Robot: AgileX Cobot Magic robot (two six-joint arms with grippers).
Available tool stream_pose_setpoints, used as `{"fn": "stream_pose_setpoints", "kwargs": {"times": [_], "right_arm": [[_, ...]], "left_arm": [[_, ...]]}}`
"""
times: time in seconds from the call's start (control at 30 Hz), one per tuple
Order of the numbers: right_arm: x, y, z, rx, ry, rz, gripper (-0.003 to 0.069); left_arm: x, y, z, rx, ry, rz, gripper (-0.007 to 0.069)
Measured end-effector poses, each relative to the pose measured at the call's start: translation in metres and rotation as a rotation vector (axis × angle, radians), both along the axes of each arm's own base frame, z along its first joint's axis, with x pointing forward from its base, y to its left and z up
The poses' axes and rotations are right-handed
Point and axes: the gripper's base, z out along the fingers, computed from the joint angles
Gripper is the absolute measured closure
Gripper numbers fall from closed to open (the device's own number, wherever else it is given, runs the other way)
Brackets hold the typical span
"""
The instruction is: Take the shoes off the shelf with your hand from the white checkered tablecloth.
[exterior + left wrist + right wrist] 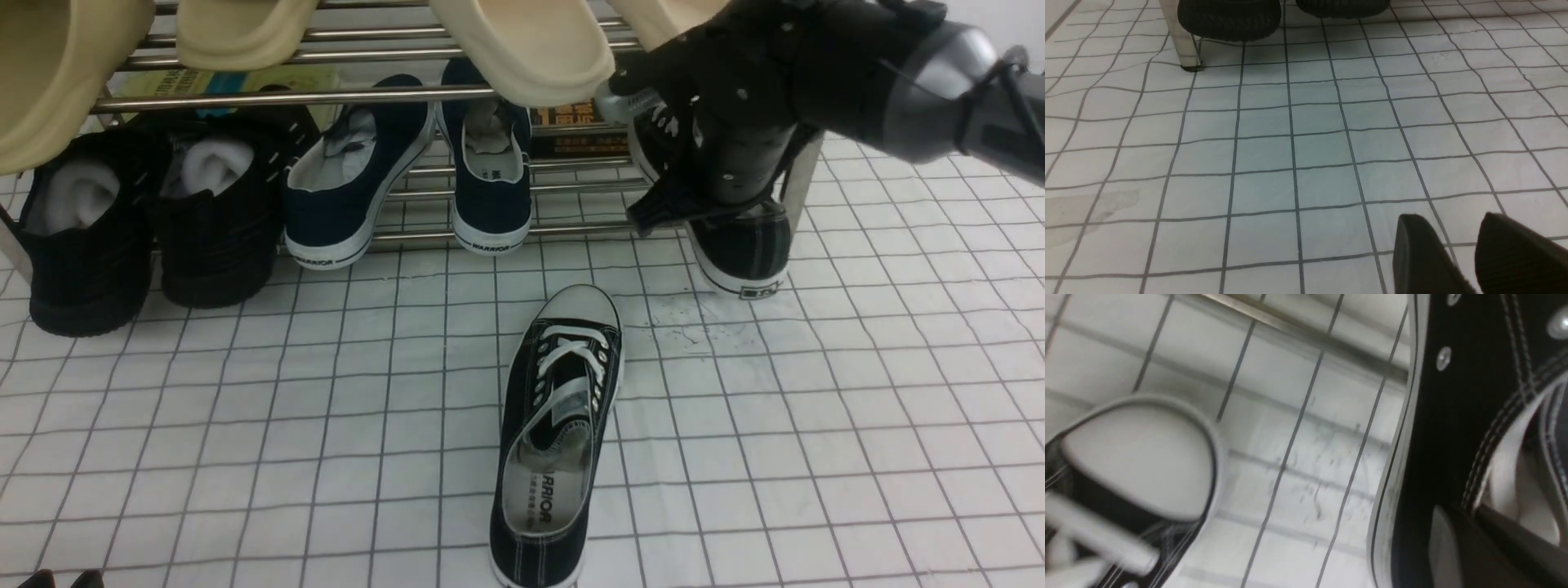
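One sneaker (555, 433) lies on the tablecloth (857, 392). Your right claw (710, 204) seems clamped on the other sneaker (747, 245), not yet off the shelf (269, 100).

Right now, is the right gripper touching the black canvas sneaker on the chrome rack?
Touching. In the right wrist view the right gripper has its jaws shut on the collar of the black canvas sneaker.

Open tablecloth (857, 392) right of loose sneaker (555, 441); shelf rods (269, 98), cream slippers (531, 49) hang low over navy plimsolls (490, 204).
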Motion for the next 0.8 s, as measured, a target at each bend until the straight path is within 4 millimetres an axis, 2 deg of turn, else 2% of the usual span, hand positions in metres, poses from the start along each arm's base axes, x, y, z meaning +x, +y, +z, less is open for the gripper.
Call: {"fn": "stream_pose_setpoints", "kwargs": {"times": [0.13, 0.27, 0.43, 0.6, 0.7, 0.8], "right_arm": [[-0.021, -0.006, 0.026, 0.050, 0.051, -0.007, 0.0652], [-0.036, -0.012, 0.041, 0.070, 0.102, -0.009, 0.0652], [-0.046, -0.016, 0.052, 0.084, 0.102, 0.006, 0.0652], [-0.065, -0.023, 0.067, 0.133, 0.103, 0.010, 0.0652], [-0.089, -0.030, 0.074, 0.199, 0.140, 0.000, 0.0651], [-0.110, -0.031, 0.070, 0.215, 0.188, -0.025, 0.0649]], "left_arm": [[0.000, 0.000, 0.000, 0.000, 0.000, 0.000, 0.0384], [0.000, 0.000, 0.000, 0.000, 0.000, 0.000, 0.0384], [0.000, 0.000, 0.000, 0.000, 0.000, 0.000, 0.0384], [0.000, 0.000, 0.000, 0.000, 0.000, 0.000, 0.0384], [0.000, 0.000, 0.000, 0.000, 0.000, 0.000, 0.0384], [0.000, 0.000, 0.000, 0.000, 0.000, 0.000, 0.0384]]}}
